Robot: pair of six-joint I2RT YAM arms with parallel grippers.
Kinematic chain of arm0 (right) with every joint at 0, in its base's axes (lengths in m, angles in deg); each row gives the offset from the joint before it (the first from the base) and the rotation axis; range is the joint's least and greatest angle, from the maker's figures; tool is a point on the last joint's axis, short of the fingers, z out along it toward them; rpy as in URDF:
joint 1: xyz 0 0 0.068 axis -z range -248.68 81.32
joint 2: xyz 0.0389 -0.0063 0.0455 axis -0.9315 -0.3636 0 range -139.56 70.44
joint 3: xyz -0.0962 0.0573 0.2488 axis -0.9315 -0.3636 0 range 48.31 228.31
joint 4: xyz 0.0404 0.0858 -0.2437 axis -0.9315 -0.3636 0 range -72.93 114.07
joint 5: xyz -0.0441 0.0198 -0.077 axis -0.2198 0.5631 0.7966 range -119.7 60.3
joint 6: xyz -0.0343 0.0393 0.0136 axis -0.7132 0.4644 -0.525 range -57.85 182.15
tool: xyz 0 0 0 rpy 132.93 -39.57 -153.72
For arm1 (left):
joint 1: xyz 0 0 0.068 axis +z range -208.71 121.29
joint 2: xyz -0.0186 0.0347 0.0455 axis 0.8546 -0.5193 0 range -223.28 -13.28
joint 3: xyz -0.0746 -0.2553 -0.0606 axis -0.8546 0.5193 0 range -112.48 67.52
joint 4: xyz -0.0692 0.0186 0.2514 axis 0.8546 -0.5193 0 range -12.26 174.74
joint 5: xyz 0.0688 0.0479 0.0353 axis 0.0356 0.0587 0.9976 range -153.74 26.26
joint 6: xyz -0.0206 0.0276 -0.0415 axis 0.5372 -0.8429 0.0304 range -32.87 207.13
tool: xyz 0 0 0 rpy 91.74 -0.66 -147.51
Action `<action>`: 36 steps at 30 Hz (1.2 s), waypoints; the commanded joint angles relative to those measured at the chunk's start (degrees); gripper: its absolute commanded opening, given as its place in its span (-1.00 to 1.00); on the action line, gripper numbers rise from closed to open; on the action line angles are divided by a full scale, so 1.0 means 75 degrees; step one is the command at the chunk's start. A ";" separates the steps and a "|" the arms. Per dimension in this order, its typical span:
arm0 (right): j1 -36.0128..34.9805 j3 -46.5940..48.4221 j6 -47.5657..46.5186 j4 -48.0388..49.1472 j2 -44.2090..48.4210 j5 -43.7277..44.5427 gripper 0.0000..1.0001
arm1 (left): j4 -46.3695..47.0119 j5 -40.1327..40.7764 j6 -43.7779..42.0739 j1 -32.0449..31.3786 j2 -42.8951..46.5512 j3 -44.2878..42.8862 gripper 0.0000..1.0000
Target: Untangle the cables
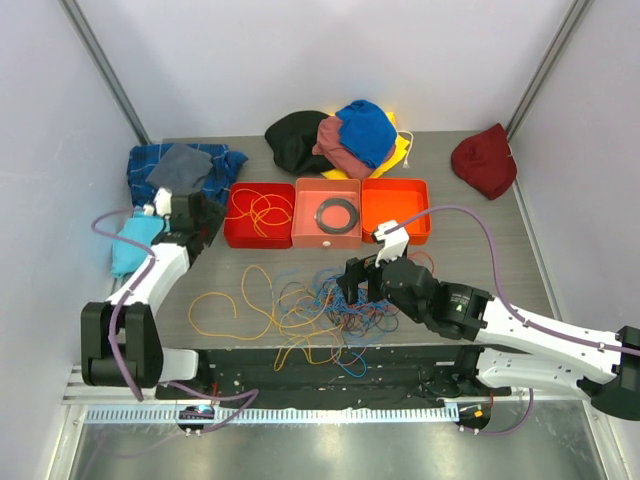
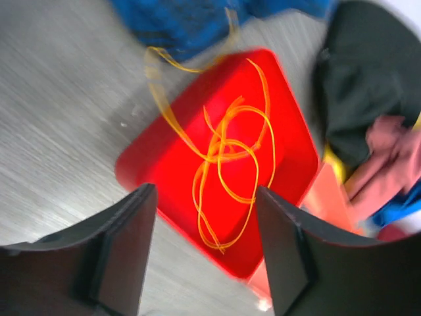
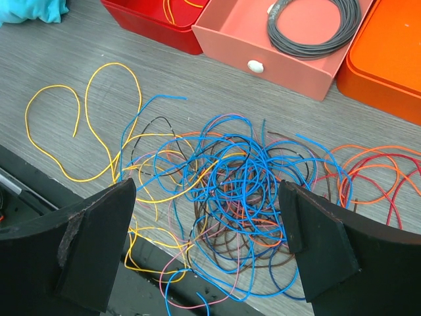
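Note:
A tangle of thin blue, brown, orange, yellow and red cables (image 1: 320,310) lies on the table near the front edge; it also fills the right wrist view (image 3: 243,191). A loose yellow cable (image 3: 99,131) loops to its left. My right gripper (image 1: 358,282) hovers over the tangle, jaws wide open and empty (image 3: 207,243). A few orange cables (image 2: 230,151) lie in the red tray (image 1: 232,232), and one strand hangs over its rim. My left gripper (image 1: 208,222) is at the tray's left side, open and empty (image 2: 207,250).
A pink tray (image 1: 305,235) holds a coil of dark grey cable; an orange tray (image 1: 395,205) stands to its right. Clothes lie at the back: blue plaid cloth (image 1: 185,165), a pile (image 1: 340,140), a dark red cap (image 1: 485,160). Teal cloth (image 1: 135,245) is at left.

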 commanded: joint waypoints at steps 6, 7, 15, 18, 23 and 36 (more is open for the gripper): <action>-0.0020 0.0079 0.0015 0.0085 0.0208 0.0167 0.99 | 0.2551 -0.1707 0.2133 0.1146 -0.0374 0.1267 0.24; -0.0020 0.0091 0.0003 0.0085 0.0173 0.0167 0.99 | 0.2563 -0.1672 0.2133 0.1158 -0.0421 0.1244 0.22; -0.0008 0.0173 -0.0020 0.0144 -0.0155 0.0132 0.99 | 0.2610 -0.1648 0.2122 0.1275 -0.0644 0.0975 0.18; -0.0008 0.0185 -0.0055 0.0144 -0.0202 0.0143 0.99 | 0.2563 -0.1660 0.2110 0.1357 -0.0866 0.0928 0.08; -0.0020 0.0196 -0.0137 0.0120 -0.0238 0.0179 0.99 | 0.2563 -0.1451 0.2028 0.1474 -0.1463 0.0682 -0.17; -0.0008 0.0196 -0.0243 0.0038 -0.0437 0.0319 0.99 | 0.2095 -0.1554 0.1115 0.1521 -0.0904 0.0271 -0.92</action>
